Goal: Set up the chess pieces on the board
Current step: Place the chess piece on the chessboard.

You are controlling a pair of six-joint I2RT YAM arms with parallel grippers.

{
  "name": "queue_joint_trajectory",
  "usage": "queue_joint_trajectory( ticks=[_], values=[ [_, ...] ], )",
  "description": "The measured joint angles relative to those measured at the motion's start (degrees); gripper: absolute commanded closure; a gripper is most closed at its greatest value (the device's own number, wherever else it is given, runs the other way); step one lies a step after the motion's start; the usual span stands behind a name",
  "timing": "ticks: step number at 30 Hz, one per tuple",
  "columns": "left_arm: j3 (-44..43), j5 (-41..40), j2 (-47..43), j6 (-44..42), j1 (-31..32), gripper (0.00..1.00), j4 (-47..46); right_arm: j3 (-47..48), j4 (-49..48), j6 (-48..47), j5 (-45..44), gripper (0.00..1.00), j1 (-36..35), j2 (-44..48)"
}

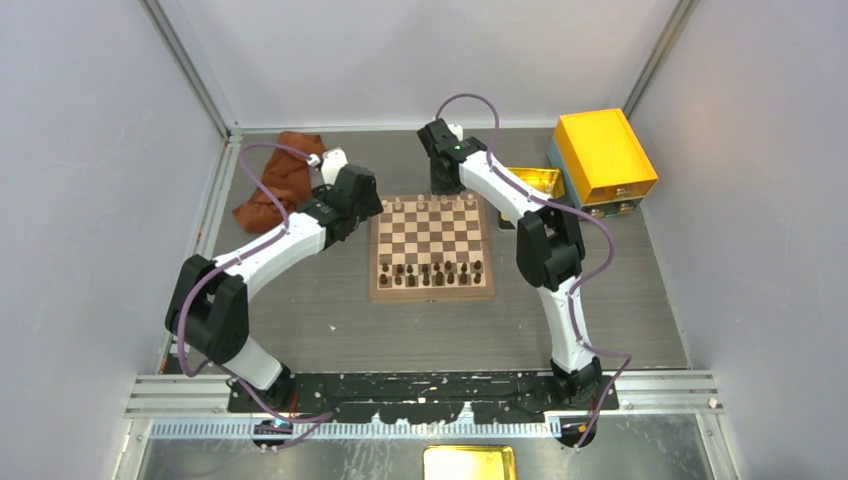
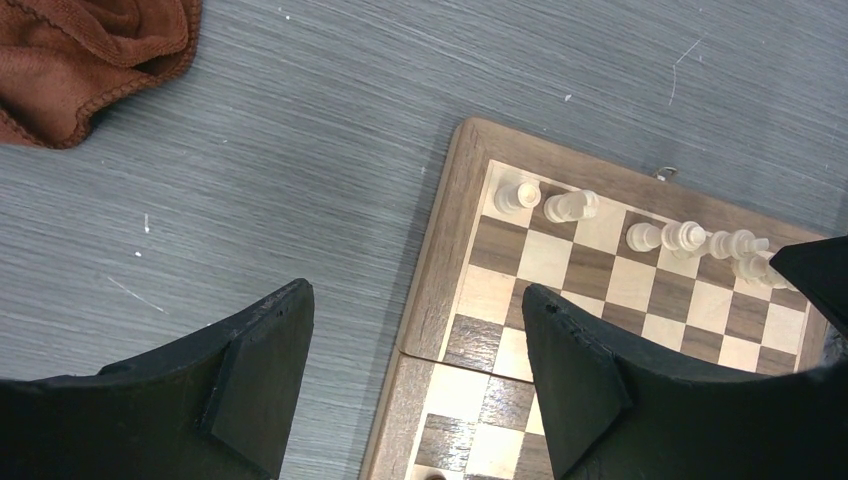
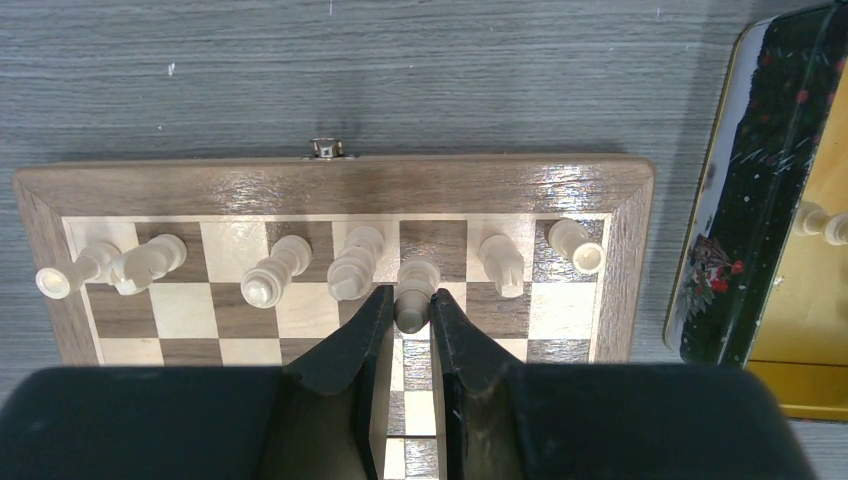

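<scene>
The board (image 1: 432, 293) lies mid-table, with dark chessmen (image 1: 430, 272) on its near rows. Several cream chess pieces (image 3: 355, 262) stand along its far row, also in the left wrist view (image 2: 570, 205). My right gripper (image 3: 410, 305) is shut on one cream piece (image 3: 415, 290) in that row, between two standing pieces; I cannot tell whether its base touches the square. In the top view the right gripper (image 1: 440, 190) is at the board's far edge. My left gripper (image 2: 415, 300) is open and empty above the board's left border (image 2: 450, 270).
A shallow golden tray (image 3: 790, 230) right of the board holds more cream pieces (image 3: 815, 220). An orange-yellow box (image 1: 603, 155) stands at the back right. A brown cloth (image 1: 280, 180) lies at the back left, also in the left wrist view (image 2: 90, 50).
</scene>
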State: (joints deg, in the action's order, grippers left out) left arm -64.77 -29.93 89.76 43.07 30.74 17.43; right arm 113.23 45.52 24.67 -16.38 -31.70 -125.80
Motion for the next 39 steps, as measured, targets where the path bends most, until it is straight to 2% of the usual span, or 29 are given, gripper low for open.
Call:
queue_joint_trajectory(
  ticks=[39],
  values=[
    [0.0,0.0,0.0,0.0,0.0,0.23,0.0,0.0,-0.5,1.2,1.9,0.99,1.7,-2.2]
  ],
)
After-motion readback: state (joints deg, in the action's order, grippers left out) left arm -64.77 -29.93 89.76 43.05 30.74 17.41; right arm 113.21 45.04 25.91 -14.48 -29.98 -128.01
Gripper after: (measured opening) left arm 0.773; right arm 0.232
